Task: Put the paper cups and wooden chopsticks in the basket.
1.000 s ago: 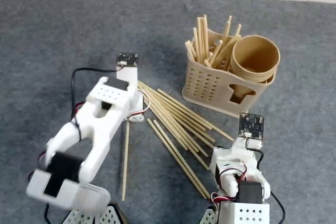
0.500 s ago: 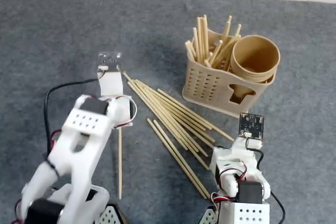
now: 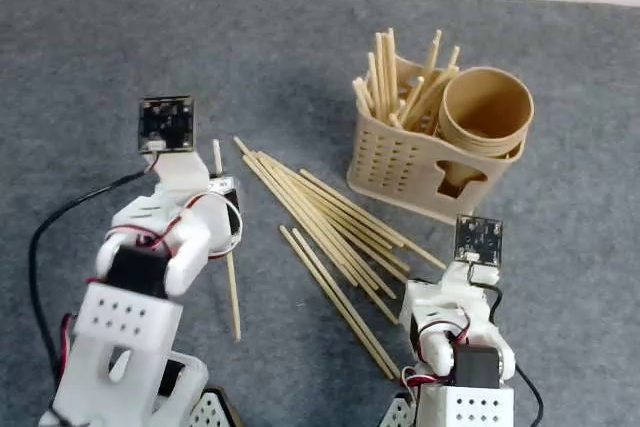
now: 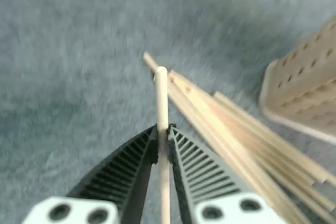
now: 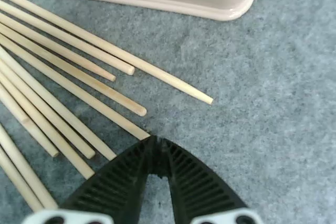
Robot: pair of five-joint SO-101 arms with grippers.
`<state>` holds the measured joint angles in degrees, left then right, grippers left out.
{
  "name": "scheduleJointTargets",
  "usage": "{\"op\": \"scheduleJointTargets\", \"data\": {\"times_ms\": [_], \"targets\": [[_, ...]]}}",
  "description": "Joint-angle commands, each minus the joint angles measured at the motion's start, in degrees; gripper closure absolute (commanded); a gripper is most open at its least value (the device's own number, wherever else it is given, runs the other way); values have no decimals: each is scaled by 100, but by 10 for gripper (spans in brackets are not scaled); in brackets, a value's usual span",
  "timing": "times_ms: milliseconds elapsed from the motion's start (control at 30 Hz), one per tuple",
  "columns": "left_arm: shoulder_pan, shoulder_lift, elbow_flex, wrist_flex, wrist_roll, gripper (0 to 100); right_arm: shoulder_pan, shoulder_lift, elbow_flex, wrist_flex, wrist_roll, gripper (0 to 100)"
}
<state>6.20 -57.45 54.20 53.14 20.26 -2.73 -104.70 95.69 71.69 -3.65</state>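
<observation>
Looking down from above, my left gripper sits well left of the basket, clamped on one stick. The cups stand inside the basket, and the pile lies between that gripper and it.

From my left wrist, the fingers pinch the stick close to one end. I judge the long tail could swing, slip, or catch the basket wall.

From my right wrist, my right gripper is closed on nothing, near the basket's front wall, beside the pile.
</observation>
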Motion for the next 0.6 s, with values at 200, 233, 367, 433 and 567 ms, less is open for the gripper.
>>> {"op": "scheduleJointTargets", "data": {"times_ms": [200,233,367,433,567], "targets": [[268,-1341,-84,-686,-26,995,48,-75,760,22,0,994],[365,-1446,-84,-765,-26,995,48,-75,760,22,0,994],[690,-1754,-84,-1073,-26,995,48,-75,760,22,0,994],[840,-1859,-84,-1266,-44,995,48,-75,760,22,0,994],[1138,-1956,-84,-1749,-492,995,48,-75,760,22,0,994]]}}
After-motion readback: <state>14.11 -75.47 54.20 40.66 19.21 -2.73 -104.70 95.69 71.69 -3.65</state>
